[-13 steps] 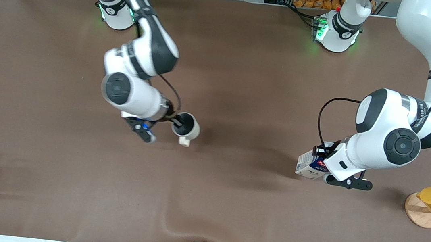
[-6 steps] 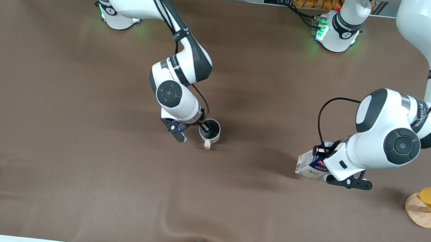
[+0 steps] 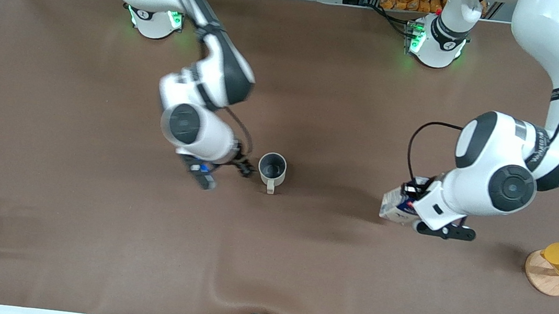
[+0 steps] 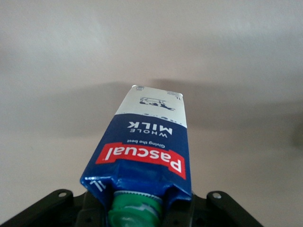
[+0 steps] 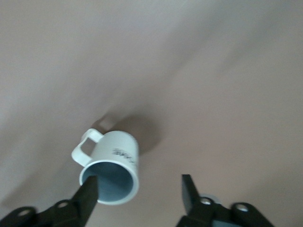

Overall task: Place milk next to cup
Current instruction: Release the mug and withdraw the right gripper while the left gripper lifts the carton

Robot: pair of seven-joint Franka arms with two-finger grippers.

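Milk (image 3: 394,205) in left jaws, well apart from cup (image 3: 272,168).

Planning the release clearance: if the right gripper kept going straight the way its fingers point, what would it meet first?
Probably just the bare table. The right gripper is open and points down beside the cup, which stands upright and free; one finger overlaps the cup's rim in the wrist view, so a brush is possible.

milk (image 3: 393,207) mostly hidden (under left wrist), right arm blurred
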